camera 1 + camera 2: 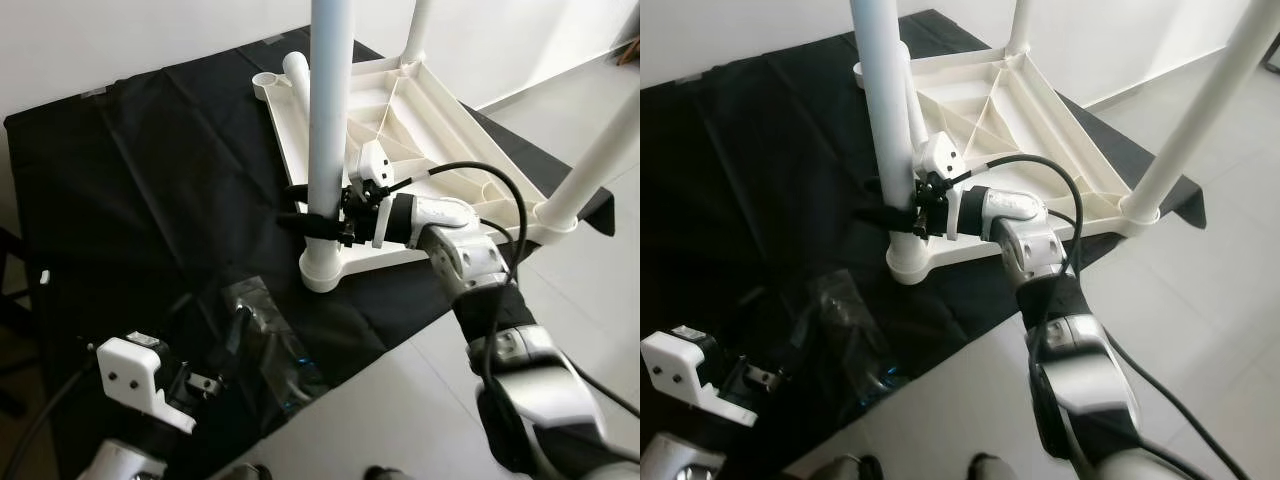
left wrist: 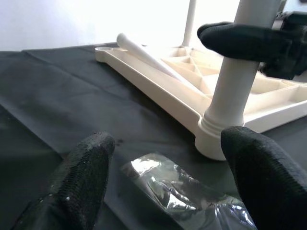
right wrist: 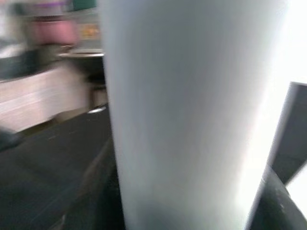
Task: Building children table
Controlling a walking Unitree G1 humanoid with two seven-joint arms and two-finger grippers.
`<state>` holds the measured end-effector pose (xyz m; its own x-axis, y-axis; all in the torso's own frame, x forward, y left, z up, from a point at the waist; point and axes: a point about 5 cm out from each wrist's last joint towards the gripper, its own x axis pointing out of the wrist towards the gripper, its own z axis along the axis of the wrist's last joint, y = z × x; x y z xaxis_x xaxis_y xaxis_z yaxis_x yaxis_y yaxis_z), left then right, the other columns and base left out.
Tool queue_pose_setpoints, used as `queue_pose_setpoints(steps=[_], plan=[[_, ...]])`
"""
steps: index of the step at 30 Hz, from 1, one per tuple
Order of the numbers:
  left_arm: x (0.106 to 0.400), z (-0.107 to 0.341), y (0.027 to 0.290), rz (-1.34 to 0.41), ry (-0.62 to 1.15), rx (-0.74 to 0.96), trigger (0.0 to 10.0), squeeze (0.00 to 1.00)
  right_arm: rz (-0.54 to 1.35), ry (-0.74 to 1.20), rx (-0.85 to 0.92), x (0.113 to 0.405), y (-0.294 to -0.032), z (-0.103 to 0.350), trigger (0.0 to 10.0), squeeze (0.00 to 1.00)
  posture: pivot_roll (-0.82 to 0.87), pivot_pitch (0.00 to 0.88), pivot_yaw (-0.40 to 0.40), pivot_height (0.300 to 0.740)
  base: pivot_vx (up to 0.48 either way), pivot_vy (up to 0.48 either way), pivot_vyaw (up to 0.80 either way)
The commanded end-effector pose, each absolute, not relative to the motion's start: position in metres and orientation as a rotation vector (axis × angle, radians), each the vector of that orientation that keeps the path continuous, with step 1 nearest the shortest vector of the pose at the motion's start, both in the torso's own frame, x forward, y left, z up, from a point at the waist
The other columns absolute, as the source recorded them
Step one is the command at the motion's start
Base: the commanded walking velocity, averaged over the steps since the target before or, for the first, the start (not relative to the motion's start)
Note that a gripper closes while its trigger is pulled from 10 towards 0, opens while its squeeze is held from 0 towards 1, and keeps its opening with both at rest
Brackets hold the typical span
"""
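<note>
The white children's tabletop is laid upside down on a black cloth spread over a work table, ribbed underside up. Three legs are seen standing in corner sockets: the near leg, a far leg at the back corner, and a right leg at the corner by the cloth's edge. A fourth, loose leg is lying on the frame beside the empty socket at the far left corner, so the build is judged approx. three-quarters done; that last leg is left to be stood up and pressed in, and the table then to be turned over. Whether the near leg is fully seated can't be told from here, though its base looks sunk into the corner collar. The right claw is closed round the near leg low down, just above the collar, w/ one black finger wrapped across the front of the tube; the right arm is stretched forward from the shoulder, forearm roughly level, wrist cable looped above it. The left claw is held low near the cloth, fingers spread open and holding nothing, aimed twd. the near leg's base. A crumpled clear plastic bag is lying on the cloth just in front of it.
</note>
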<state>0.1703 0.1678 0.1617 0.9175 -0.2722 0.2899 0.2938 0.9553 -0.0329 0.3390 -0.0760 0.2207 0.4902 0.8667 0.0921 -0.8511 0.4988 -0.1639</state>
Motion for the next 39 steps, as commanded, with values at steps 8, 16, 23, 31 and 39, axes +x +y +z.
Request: queue_pose_setpoints(steps=[8,16,23,31,39], plan=[[0.174,0.158,0.173,-0.297,-0.27,-0.054,10.0,0.0,0.631,0.042,-0.131,0.284,-0.047,0.16,0.0,0.0,0.09,0.2,0.026,0.74,0.0,0.0,0.0],[0.175,0.157,0.175,-0.287,-0.268,-0.052,10.0,0.0,0.657,0.063,-0.15,0.3,-0.049,0.169,10.0,0.0,0.09,0.196,0.021,0.74,0.0,0.0,0.0],[0.176,0.157,0.173,-0.291,-0.271,-0.056,10.0,0.0,0.876,-0.008,-0.153,0.308,-0.055,0.197,10.0,1.0,0.09,0.197,0.017,0.74,0.0,0.0,0.0],[0.175,0.157,0.172,-0.287,-0.276,-0.058,10.0,0.0,1.263,-0.067,-0.278,0.33,-0.083,0.226,10.0,0.2,0.1,0.204,0.012,0.74,0.0,0.0,0.0],[0.17,0.16,0.171,-0.282,-0.275,-0.051,10.0,0.0,1.445,-0.05,-0.364,0.351,-0.098,0.245,10.0,0.0,0.11,0.228,0.003,0.74,0.0,0.0,0.0]])
